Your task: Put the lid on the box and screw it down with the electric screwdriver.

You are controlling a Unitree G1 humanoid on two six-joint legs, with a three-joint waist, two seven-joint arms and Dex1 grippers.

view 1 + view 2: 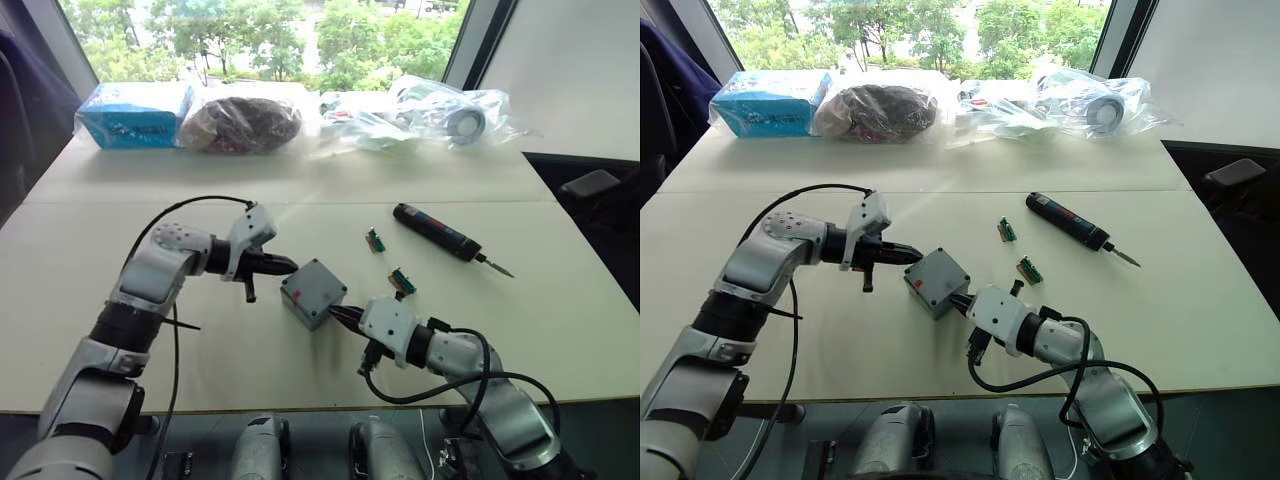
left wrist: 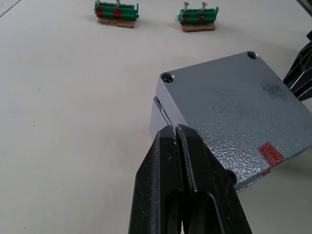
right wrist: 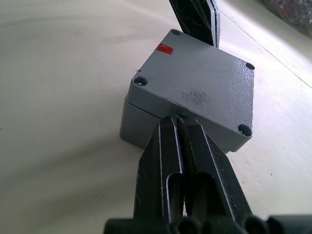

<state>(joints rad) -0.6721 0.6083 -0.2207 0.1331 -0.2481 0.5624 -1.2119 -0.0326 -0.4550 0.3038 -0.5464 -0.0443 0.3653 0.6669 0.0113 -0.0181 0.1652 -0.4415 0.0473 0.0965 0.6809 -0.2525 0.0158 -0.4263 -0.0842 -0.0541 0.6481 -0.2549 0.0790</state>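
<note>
The grey lid [image 1: 313, 284], red mark up, sits on the grey box [image 3: 132, 122] at the table's middle; a seam shows between them. My left gripper [image 1: 291, 265] is shut with nothing between its fingers, its tips against the lid's left edge [image 2: 168, 105]. On the opposite side, my right gripper [image 1: 336, 313] is shut too, its tips touching the lid's near edge [image 3: 195, 114]. The black electric screwdriver [image 1: 439, 232] lies free on the table to the back right, bit pointing right.
Two small green parts [image 1: 375, 240] [image 1: 402, 281] lie between the box and the screwdriver. A bagged blue carton [image 1: 135, 112], a dark bagged bundle [image 1: 240, 122] and clear bags [image 1: 430, 112] line the far edge by the window.
</note>
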